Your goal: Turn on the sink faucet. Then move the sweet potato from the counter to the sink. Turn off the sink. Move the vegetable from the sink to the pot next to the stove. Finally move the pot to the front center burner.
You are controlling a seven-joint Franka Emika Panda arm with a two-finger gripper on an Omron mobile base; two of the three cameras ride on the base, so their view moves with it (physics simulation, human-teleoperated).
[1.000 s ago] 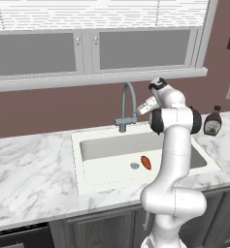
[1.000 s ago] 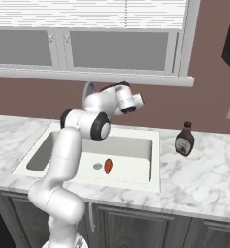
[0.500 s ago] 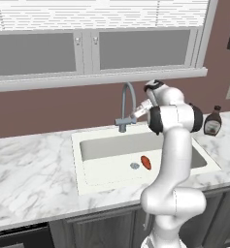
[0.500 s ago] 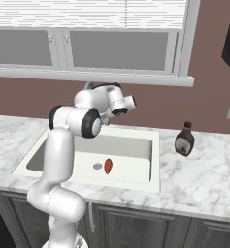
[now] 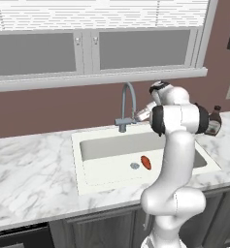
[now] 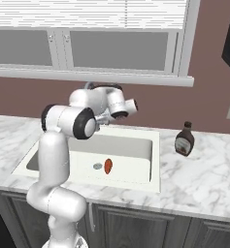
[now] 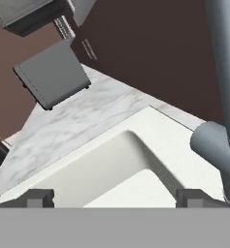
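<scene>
Left base view. A white marble counter (image 5: 34,169) with grey veining carries a white rectangular sink (image 5: 87,167) with rounded inner corners. At the basin's rear rim stands the sink faucet (image 5: 127,104), a thin grey metal gooseneck on a short base. The sweet potato (image 5: 146,162), a small orange-red oblong tuber with tapered ends, lies on the basin floor just beside the round grey drain (image 5: 134,166). The glossy white arm with dark joint bands reaches towards the faucet; the gripper (image 5: 138,116) sits just right of the faucet base, its jaws too small to judge here. A dark brown bottle (image 5: 214,121) with a dark brown cap stands on the counter at right, partly behind the arm; its label cannot be read. Dark grey wood-grain cabinets (image 5: 102,230) lie below the slab.

Right base view. The sweet potato (image 6: 107,166) rests in the sink (image 6: 153,160) beside the drain (image 6: 97,166). The bottle (image 6: 184,139) stands upright on the counter (image 6: 204,179), well apart from the basin. The arm's upper links hide most of the faucet.

Hand view. Two dark fingertips (image 7: 39,197) stand wide apart, with nothing between them: the gripper (image 7: 116,198) is open. The faucet (image 7: 223,97) appears as a smooth grey column with a stubby side branch, close at right. Marble counter (image 7: 87,116) and sink rim (image 7: 150,121) fill the middle. No legible writing appears.
</scene>
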